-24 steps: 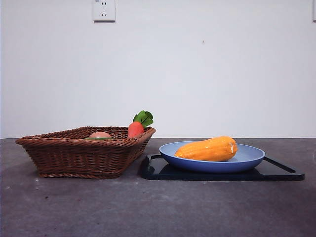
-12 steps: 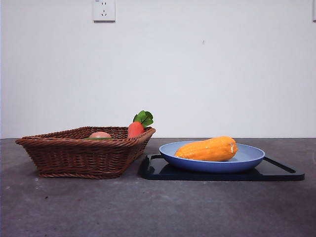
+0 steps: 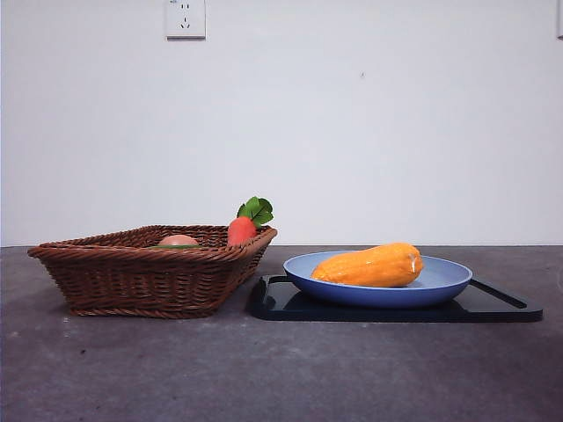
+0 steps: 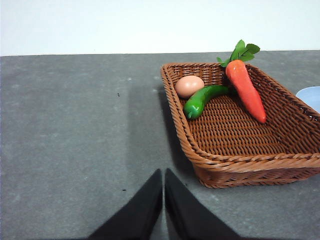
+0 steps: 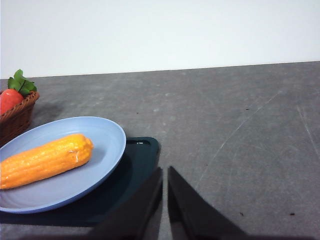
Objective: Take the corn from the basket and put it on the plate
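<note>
Front view: corn (image 3: 369, 265) on plate (image 3: 440, 286), grey table (image 3: 264, 369); both end effectors clenched, empty

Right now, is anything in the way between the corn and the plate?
No. The corn already lies on the blue plate, so nothing stands between them. The basket holds only a carrot, a green pepper and an egg.

basket (image 4: 240, 165): carrot (image 4: 245, 89), green pepper (image 4: 202, 98), egg (image 4: 189, 85) inside | left gripper (image 4: 163, 175): jaws together, beside basket

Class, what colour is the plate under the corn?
Blue plate; the corn is orange-yellow. Clearest in the right wrist view.
</note>
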`<state>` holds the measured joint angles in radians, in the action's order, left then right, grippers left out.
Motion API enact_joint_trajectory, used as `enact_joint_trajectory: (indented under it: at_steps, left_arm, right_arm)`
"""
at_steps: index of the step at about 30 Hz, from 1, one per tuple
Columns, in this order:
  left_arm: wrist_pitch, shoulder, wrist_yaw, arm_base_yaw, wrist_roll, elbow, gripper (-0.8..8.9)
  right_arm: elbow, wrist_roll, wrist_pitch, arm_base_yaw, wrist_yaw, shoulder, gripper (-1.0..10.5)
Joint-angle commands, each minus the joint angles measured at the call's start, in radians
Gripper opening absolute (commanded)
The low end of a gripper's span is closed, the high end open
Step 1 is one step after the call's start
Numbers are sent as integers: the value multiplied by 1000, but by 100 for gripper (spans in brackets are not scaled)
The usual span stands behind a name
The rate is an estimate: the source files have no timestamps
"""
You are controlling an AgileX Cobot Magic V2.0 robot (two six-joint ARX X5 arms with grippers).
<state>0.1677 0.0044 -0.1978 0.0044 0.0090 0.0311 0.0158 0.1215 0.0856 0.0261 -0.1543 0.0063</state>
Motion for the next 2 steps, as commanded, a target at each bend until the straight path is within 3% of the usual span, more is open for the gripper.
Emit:
enact_joint_trajectory:
  at_steps: [1, 2]
  left_arm:
    - [-8, -2, -1, 2, -2, -28, 7]
    - [-8, -2, -1, 2, -2, -28, 7]
  right_arm:
    - [-6, 13, -11, -2, 2, -3, 3]
    - [-6, 13, -11, -2, 2, -3, 3]
